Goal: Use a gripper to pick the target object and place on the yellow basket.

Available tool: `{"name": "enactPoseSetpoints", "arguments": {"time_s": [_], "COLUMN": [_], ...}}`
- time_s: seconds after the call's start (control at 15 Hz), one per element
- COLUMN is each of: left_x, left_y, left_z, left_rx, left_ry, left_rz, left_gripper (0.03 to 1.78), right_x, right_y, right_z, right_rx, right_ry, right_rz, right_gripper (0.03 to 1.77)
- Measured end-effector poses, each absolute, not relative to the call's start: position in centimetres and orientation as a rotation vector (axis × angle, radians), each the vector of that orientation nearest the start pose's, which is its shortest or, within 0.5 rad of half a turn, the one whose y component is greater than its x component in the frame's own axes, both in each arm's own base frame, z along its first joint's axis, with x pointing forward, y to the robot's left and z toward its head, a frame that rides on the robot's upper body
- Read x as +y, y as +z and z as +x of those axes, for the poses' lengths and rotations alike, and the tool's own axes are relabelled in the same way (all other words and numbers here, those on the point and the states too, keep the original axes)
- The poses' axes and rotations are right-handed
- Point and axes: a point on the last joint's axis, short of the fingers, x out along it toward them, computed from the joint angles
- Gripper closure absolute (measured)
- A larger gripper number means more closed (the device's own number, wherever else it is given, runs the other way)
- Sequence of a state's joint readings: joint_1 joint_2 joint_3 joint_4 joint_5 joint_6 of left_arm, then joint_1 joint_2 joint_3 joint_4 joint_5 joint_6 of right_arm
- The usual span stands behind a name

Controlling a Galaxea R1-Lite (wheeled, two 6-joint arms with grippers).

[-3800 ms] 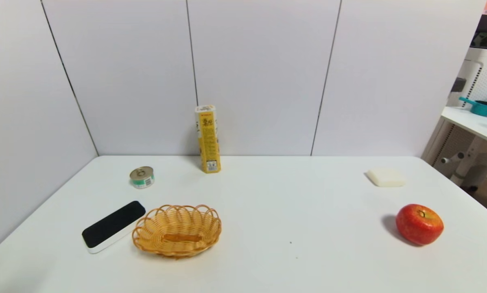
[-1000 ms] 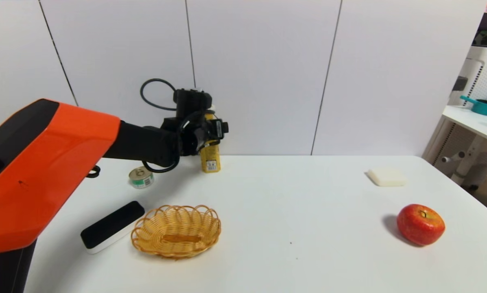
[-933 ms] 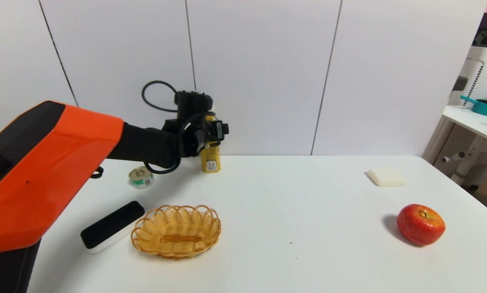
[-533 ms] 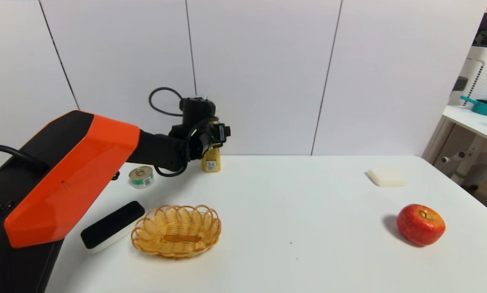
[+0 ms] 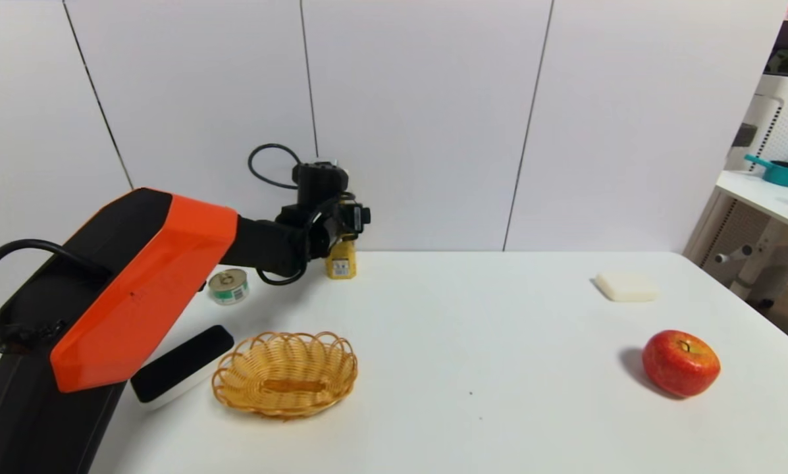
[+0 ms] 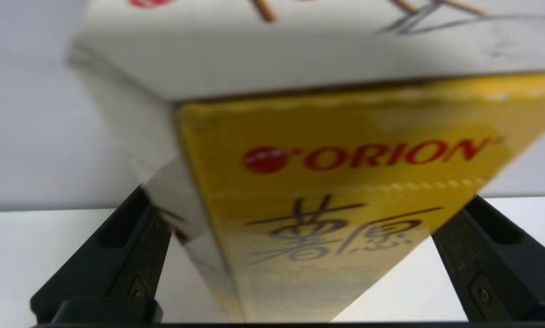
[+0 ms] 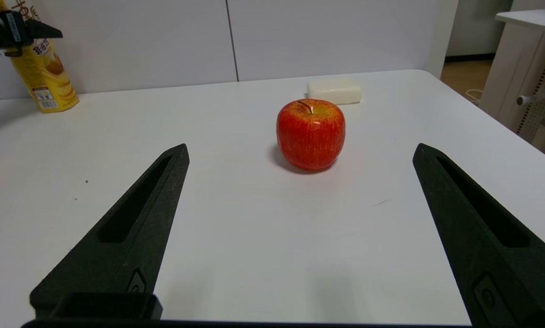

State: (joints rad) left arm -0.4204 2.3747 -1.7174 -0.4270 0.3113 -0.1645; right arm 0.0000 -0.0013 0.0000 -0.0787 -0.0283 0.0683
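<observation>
Both tines of left tool (image 6: 299,255) flank upright carton (image 6: 336,191) | spread, unclenched | right tool (image 7: 299,228) spread

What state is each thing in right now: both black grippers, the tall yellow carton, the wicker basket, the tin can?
Left gripper: open, fingers either side of the carton's upper part.
Right gripper: open, holding nothing, above the white table.
Tall yellow cardboard carton: upright on the table.
Golden woven wicker basket: empty.
Small round tin can: upright, sealed.
</observation>
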Motion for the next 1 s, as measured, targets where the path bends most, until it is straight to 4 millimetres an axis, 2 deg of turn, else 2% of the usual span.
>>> {"name": "enactPoseSetpoints", "arguments": {"time_s": [0.6,0.67,0.87,1.0], "left_x": [-20.3,-20.4,-20.5,-20.6], "left_y": [12.5,12.3,11.8,11.6], "left_z": [47.8,48.0,48.2,48.2], "left_rx": [0.195,0.195,0.203,0.204], "left_ry": [-0.089,-0.09,-0.089,-0.09], "left_rz": [-0.091,-0.09,-0.087,-0.086], "left_gripper": [0.12,0.18,0.67,0.86], "right_x": [-0.1,-0.1,-0.1,-0.1], "right_y": [8.4,8.4,8.4,8.4], "right_z": [-2.3,-2.3,-2.3,-2.3], "right_rx": [-0.081,-0.081,-0.081,-0.081], "right_ry": [-0.026,-0.026,-0.026,-0.026], "right_rz": [0.07,0.07,0.07,0.069], "right_gripper": [0.1,0.1,0.1,0.1]}}
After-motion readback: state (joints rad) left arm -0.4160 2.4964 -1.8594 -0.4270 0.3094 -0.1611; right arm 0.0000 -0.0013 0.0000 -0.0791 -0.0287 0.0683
